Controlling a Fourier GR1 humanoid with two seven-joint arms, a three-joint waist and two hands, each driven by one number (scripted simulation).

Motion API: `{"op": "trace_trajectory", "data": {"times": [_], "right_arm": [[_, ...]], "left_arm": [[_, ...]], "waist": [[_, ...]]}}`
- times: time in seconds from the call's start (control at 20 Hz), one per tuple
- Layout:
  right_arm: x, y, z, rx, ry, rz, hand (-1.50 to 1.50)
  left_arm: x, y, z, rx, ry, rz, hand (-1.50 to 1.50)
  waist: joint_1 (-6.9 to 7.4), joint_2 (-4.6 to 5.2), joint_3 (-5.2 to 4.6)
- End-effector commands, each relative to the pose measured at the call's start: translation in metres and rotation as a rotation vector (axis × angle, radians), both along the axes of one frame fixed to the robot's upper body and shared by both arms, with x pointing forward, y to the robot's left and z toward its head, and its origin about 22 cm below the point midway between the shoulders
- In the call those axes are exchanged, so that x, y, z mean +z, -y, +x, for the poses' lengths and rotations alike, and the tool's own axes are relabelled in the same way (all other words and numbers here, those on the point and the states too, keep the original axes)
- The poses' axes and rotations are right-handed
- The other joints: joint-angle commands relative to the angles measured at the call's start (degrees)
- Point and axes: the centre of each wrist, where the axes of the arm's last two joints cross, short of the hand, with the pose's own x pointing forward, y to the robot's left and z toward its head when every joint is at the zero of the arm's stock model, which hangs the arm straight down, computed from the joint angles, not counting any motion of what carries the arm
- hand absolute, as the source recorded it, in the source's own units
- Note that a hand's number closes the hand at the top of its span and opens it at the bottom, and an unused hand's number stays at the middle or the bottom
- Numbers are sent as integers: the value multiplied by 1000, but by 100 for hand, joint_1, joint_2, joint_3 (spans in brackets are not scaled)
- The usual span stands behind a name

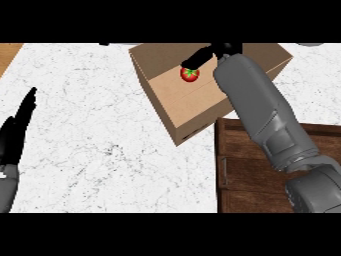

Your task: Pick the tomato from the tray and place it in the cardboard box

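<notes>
Hovering my right hand over the cardboard box, arm stretched out across the box top. The tomato shows just below my dark fingertips, red w/ a green stem patch, inside the box's outline. Can't tell if the fingers actually touch it or if it's already free; they curl down toward it, so I read it as pinched, not certain tho. It's off the tray for sure; that wooden tray sits back toward my elbow, just beside the box's near corner, mostly under my forearm.

Step in hand, as I judge it: the release. To do it well, keep the wrist centred over the opening, not near the box wall closest to the tray, lower a bit so the tomato doesn't bounce or roll, then spread the fingers & lift straight up w/o clipping the rim.

My left hand rests far off to the other side on the white counter, fingers straight, holding nothing. Leave it there.
</notes>
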Motion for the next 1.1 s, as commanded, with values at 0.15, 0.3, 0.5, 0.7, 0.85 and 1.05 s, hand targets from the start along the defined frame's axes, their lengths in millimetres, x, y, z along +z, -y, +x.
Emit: {"op": "trace_trajectory", "data": {"times": [0.15, 0.3, 0.5, 0.7, 0.85, 1.05], "right_arm": [[-1, 5, 1, -5, 175, 105, -150], [9, 3, 2, -25, 260, 182, -150], [23, 35, 9, -81, 315, 310, -150], [15, 58, 10, -93, 360, 406, -150], [17, 84, 11, -84, 355, 452, -150], [8, 158, 4, -138, 331, 432, -150]], "left_arm": [[-9, 6, 0, 7, 1, 12, 0], [5, 1, 13, 25, -3, 6, 0], [-16, -13, -15, 28, -16, 1, 0], [6, -9, -5, 23, -18, 14, 0], [-5, -20, -18, 68, -10, 14, 0], [-11, -7, -18, 70, -37, 2, 0]], "waist": [[-22, 17, 2], [-131, -21, 3], [-126, -62, 0], [-147, -74, 8], [-292, -138, 2], [-389, -171, 4]]}}
